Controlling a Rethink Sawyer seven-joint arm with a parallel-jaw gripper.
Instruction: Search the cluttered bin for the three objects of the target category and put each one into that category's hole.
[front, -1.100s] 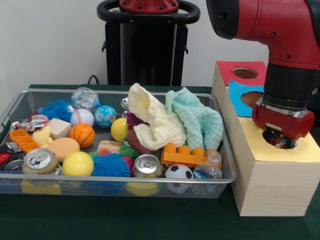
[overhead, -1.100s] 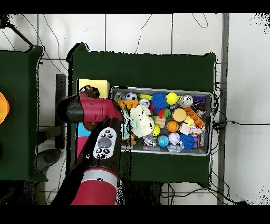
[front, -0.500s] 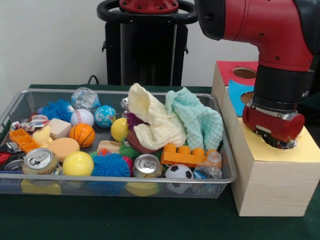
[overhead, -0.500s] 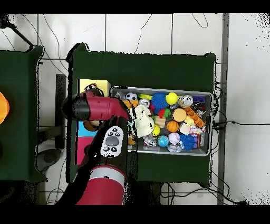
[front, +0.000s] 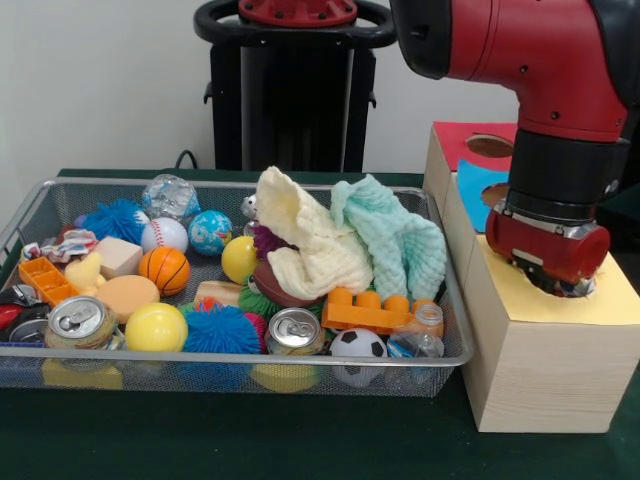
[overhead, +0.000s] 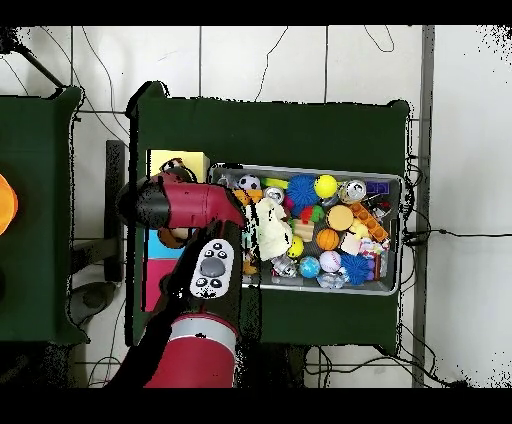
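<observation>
My gripper hangs from the red arm just above the yellow-topped section of the wooden box, at the round hole there. Something silvery glints at its lower end, and whether it holds anything stays unclear. In the overhead view the arm covers the gripper and most of the box beside the yellow top. The wire bin holds two upright silver cans, a crushed can, several balls, and a small plastic bottle.
The box also has a blue section and a red section, each with a hole. A cream cloth and a mint cloth are heaped in the bin's right part. An orange toy brick lies in front of them.
Since a second ago the arm has shifted a little to the left in the front view and the gripper has stayed at the same height at the yellow hole. It has held still over the last half second.
</observation>
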